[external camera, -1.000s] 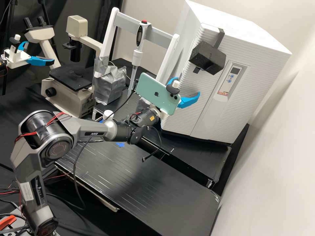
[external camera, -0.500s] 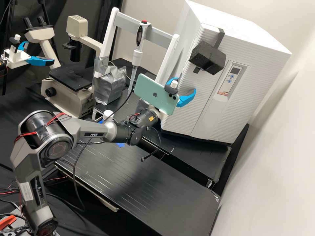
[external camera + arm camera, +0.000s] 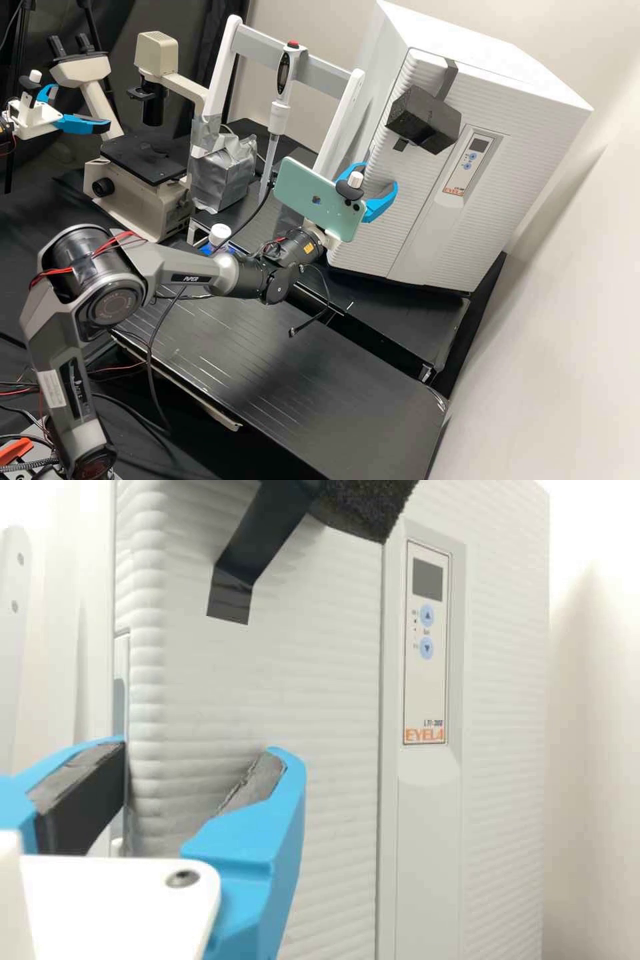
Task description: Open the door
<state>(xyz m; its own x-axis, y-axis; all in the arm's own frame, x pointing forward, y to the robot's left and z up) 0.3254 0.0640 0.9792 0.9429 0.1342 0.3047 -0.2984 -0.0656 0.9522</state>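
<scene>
Door [image 3: 380,240] and gripper [image 3: 382,177] are close together for you: the ribbed door forms the front of the white incubator [image 3: 480,60], and the gripper is at its vertical edge, below the black block [image 3: 423,123]. You have the gripper spread, its blue fingers [image 3: 270,830] standing apart with the rounded corner of the door showing between them. One finger lies beside the door's side edge and the other in front of the ribbed face; you cannot tell from here whether either one touches, or whether the door is slightly ajar. Above them, you see a black strip [image 3: 265,540] running down onto the door from the block. The control panel [image 3: 425,685], with its small dark display and two blue buttons, is set upright in the front, farther from that edge. Your incubator stands on the black worktop [image 3: 407,313]. A mint-green phone [image 3: 313,200] sits tilted on the arm [image 3: 180,267], just behind the gripper. Farther left in the high view, you have a pipette [image 3: 278,117] upright at a white-and-grey frame [image 3: 267,45], a silver-wrapped bundle [image 3: 220,180] next to it, and a microscope [image 3: 143,160] beyond that.
</scene>
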